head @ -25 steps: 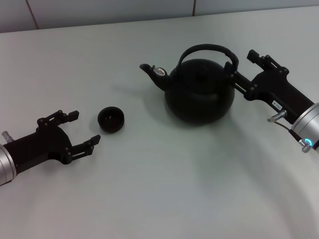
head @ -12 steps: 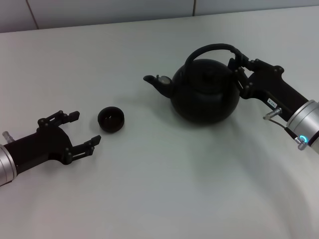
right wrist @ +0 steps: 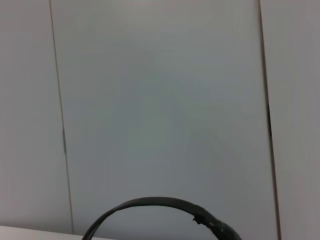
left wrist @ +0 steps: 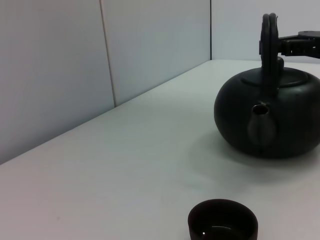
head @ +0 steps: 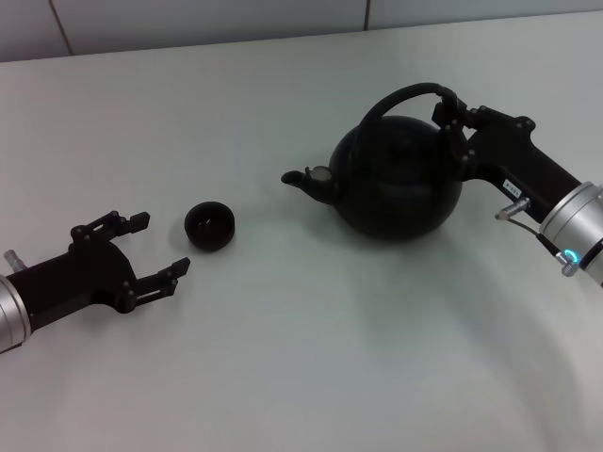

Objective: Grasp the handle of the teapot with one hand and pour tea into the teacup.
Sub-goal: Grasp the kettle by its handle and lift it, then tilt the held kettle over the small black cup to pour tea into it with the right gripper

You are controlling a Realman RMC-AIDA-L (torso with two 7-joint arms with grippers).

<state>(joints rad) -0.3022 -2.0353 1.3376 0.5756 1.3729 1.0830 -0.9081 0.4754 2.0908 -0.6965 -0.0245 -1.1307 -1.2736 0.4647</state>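
The black teapot (head: 400, 179) is right of centre in the head view, its spout (head: 306, 179) pointing left toward the small black teacup (head: 210, 226). My right gripper (head: 452, 118) is shut on the right end of the arched handle (head: 405, 94) and the pot still stands on the table. My left gripper (head: 161, 243) is open and empty, resting just left of the teacup. The left wrist view shows the teacup (left wrist: 222, 222) close by, with the teapot (left wrist: 272, 117) and its handle (left wrist: 270, 40) beyond. The right wrist view shows only the handle's arc (right wrist: 150, 202).
The white table (head: 301, 358) runs back to a pale panelled wall (left wrist: 75, 75). Nothing else stands on it.
The right gripper has closed on the handle, and the teapot has shifted right and toward me, with its spout swinging round toward me. The left arm and the teacup have not moved.
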